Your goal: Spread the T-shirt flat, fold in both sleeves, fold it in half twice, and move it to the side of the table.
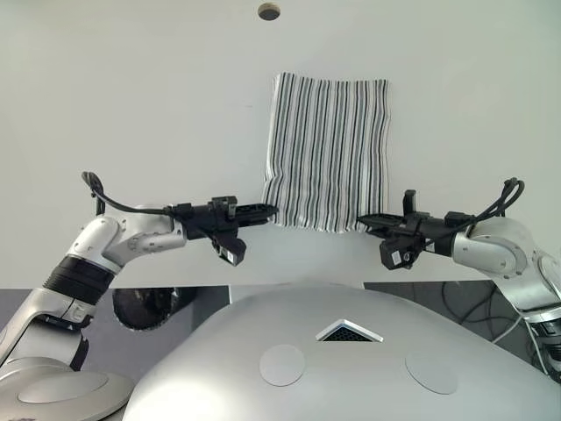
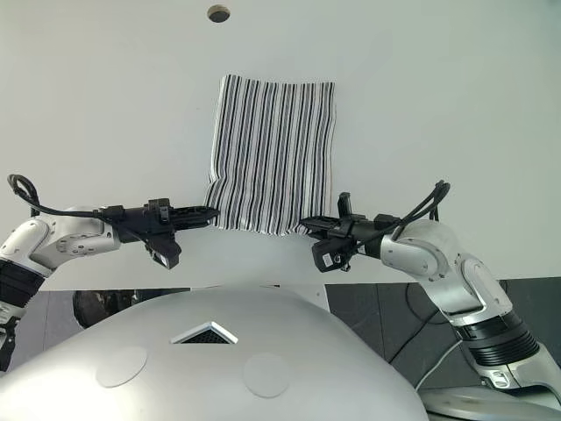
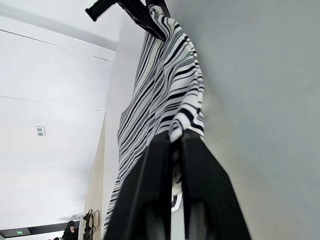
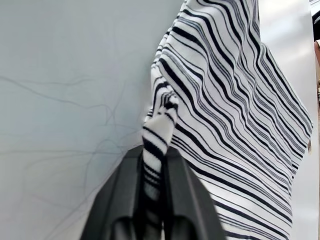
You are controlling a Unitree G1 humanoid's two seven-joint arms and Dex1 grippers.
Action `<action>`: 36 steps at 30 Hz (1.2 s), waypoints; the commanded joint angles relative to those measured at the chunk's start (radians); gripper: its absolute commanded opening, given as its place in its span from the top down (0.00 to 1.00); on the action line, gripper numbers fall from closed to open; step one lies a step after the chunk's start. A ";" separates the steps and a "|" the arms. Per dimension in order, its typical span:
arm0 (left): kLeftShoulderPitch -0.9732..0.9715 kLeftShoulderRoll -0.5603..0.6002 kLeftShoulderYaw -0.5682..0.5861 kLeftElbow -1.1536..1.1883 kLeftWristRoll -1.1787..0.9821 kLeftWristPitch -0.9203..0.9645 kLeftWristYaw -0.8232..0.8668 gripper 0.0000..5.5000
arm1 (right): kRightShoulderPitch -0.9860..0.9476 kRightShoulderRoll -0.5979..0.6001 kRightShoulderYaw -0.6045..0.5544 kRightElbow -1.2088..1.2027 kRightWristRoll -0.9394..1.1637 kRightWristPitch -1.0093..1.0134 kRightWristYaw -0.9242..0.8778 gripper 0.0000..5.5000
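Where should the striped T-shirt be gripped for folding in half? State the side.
By its two near corners, coming from the near edge. The T-shirt lies as a rectangle, near edge facing the robot; the left tool and right tool pinch one corner each.

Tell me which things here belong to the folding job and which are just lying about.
Part of the job: striped T-shirt, on the white table; left gripper, shut on its near left corner; right gripper, shut on its near right corner.
Just lying about: small dark round spot at the table's far side.
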State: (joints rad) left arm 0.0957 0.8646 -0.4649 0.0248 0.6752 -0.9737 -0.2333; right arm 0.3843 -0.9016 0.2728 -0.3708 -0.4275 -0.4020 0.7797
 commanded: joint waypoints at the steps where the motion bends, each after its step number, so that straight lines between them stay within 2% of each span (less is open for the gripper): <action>1: 0.068 0.027 -0.037 0.013 -0.007 0.029 -0.088 0.99 | 0.033 -0.026 0.046 0.100 -0.105 0.098 0.048 0.98; 7: 0.105 0.046 -0.031 -0.037 -0.152 0.055 -0.166 0.99 | 0.097 -0.075 -0.022 0.014 0.048 0.113 0.077 0.98; 14: 0.202 0.167 -0.028 -0.284 -0.614 0.214 -0.361 0.99 | 0.240 -0.112 -0.251 -0.183 0.287 0.094 0.065 0.98; 18: 0.279 0.263 0.056 -0.443 -0.876 0.284 -0.414 0.99 | 0.336 -0.110 -0.388 -0.250 0.366 0.057 0.088 0.98; 21: 0.369 0.320 0.136 -0.543 -0.990 0.296 -0.436 0.99 | 0.416 -0.088 -0.472 -0.303 0.422 0.007 0.108 0.98; 25: 0.441 0.328 0.205 -0.602 -1.024 0.312 -0.477 0.99 | 0.528 -0.016 -0.595 -0.364 0.513 -0.062 0.119 0.98; 28: 0.490 0.303 0.231 -0.622 -0.997 0.324 -0.491 0.99 | 0.535 -0.001 -0.619 -0.357 0.545 -0.082 0.137 0.98; 33: 0.499 0.238 0.272 -0.614 -0.940 0.353 -0.488 0.99 | 0.436 -0.005 -0.599 -0.324 0.527 -0.030 0.144 0.98; 36: 0.395 0.102 0.316 -0.568 -0.849 0.446 -0.383 0.99 | 0.224 -0.016 -0.497 -0.247 0.455 0.062 0.123 0.98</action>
State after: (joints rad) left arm 0.5558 1.0284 -0.1834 -0.5775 -0.2252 -0.5869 -0.6718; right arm 0.7317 -0.9000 -0.2753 -0.6688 0.0725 -0.3959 0.9170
